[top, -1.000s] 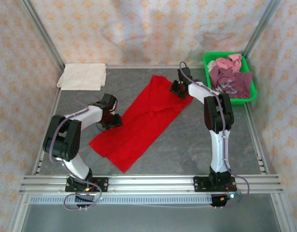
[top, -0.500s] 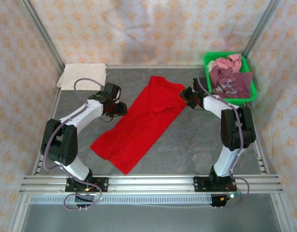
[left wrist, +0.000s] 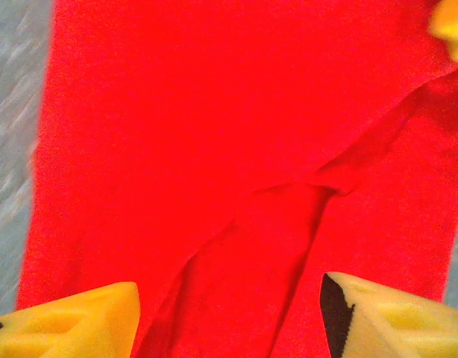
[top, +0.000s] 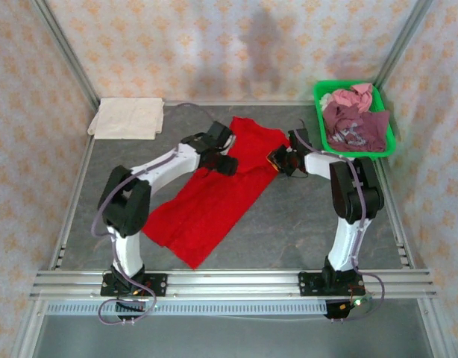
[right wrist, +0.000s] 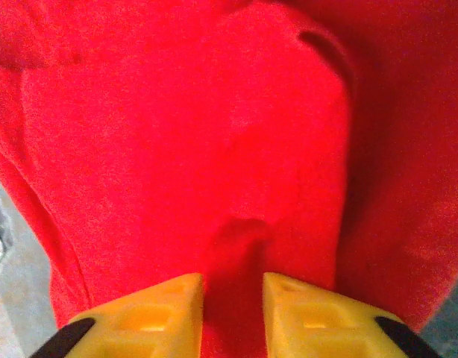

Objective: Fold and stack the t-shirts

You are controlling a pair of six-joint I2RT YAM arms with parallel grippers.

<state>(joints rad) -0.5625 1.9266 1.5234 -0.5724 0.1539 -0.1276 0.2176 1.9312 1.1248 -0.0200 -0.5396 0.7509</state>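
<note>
We log a grey table [top: 303,224] within patterned walls [top: 214,45]: red t-shirt [top: 214,201] diagonal mid-table, left gripper [left wrist: 229,287] spread wide and empty above it, right gripper [right wrist: 232,280] pinching its cloth.

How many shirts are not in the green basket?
2: the red t-shirt spread mid-table and the cream t-shirt folded at the far-left corner. More may hide underneath.

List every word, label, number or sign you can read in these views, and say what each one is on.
Readable text: none.
Maroon t-shirt in the green basket: pale print, too small and crumpled to read.
Red t-shirt: no lettering seen.
Cream t-shirt: no lettering seen.
</note>
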